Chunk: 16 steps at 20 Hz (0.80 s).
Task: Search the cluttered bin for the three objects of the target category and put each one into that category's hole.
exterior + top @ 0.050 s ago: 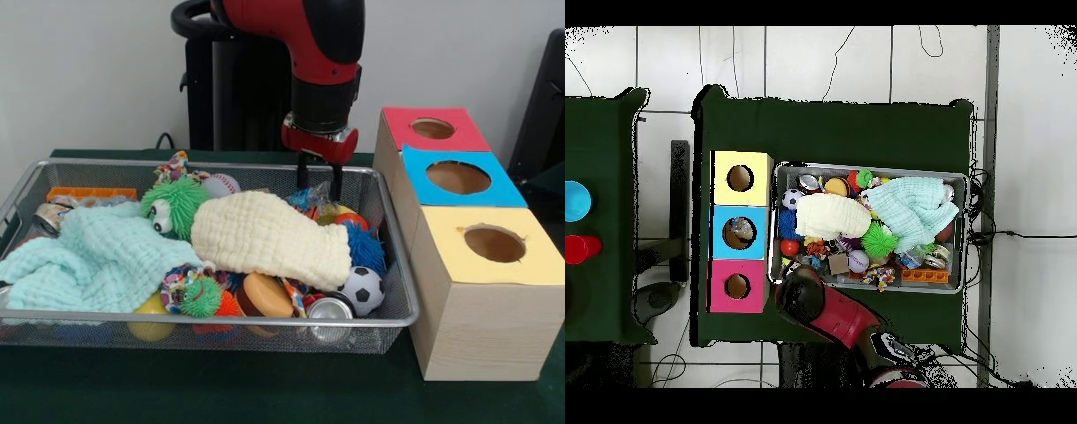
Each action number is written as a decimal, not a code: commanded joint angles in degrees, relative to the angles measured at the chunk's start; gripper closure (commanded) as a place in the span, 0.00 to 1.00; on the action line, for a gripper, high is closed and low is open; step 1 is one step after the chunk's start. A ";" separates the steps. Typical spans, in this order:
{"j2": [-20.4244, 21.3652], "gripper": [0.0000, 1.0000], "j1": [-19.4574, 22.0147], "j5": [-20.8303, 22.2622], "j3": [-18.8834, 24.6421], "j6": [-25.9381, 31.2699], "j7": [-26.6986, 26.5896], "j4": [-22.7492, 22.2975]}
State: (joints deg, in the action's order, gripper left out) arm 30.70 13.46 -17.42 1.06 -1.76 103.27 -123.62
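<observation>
Over the far rim of the wire bin (399,296), at about one o'clock from its middle, the claw (320,173) is held; it is open. A soccer ball (361,289) lies well apart from it at six o'clock, beside a silver can (329,309). Three-holed box (481,296) is set beside the bin on the green surface (265,389).

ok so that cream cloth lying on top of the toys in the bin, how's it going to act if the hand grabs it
The cream cloth looks soft and quilted, so it would probably hang limp and droop, not lift stiffly. It drapes over several toys in the mesh bin, so pulling it may shift or roll them, notably the small soccer ball at its edge. It is likely light.
</observation>
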 commanded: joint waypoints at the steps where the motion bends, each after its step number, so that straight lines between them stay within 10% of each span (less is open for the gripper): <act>1: -10.13 0.00 2.88 3.59 5.10 -1.41 7.54 2.19; 16: -12.14 0.00 3.93 9.16 6.68 -3.60 7.38 3.64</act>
State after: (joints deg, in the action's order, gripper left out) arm 28.57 15.48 -11.33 3.68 -3.47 103.25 -122.39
